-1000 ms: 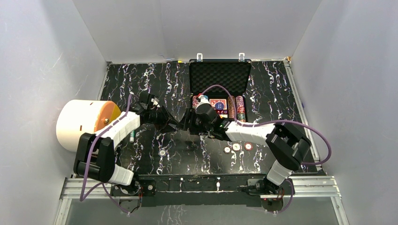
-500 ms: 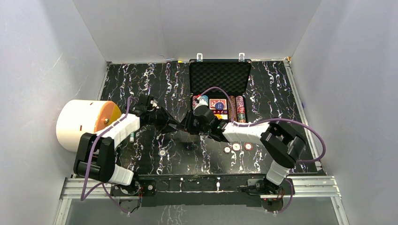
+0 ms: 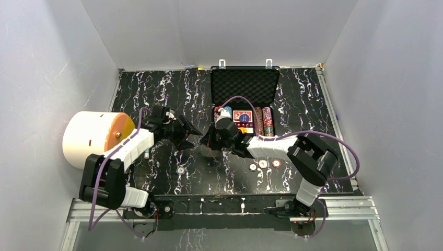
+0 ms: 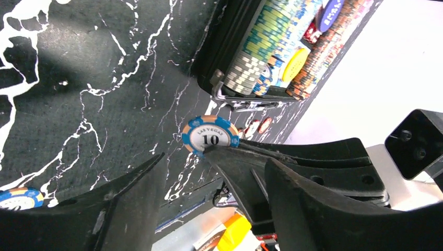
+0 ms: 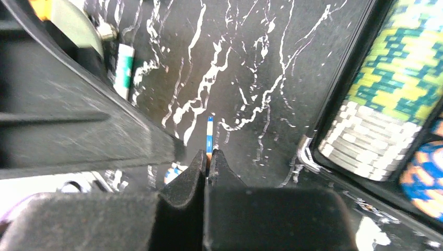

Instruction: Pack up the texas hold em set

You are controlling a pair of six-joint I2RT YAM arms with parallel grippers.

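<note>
A blue "10" poker chip [image 4: 210, 136] stands on edge above the table, and my right gripper [image 3: 205, 138] is shut on its lower rim. In the right wrist view the chip [image 5: 209, 135] shows as a thin edge sticking out of the right gripper [image 5: 208, 154]. My left gripper [image 3: 190, 135] is open, one finger on each side of the chip and touching nothing. The black briefcase [image 3: 244, 86] lies open at the back, with rows of chips [image 4: 261, 42] and a red card deck [image 3: 243, 116] in its base.
Three loose chips [image 3: 263, 164] lie right of centre, a small button [image 3: 179, 170] sits near the front, and a blue chip [image 4: 15, 198] lies on the table. A big white drum [image 3: 91, 137] stands at the left, a green-and-white cylinder [image 3: 148, 151] beside it.
My right gripper has shut on the blue chip. My left gripper has opened off it.
</note>
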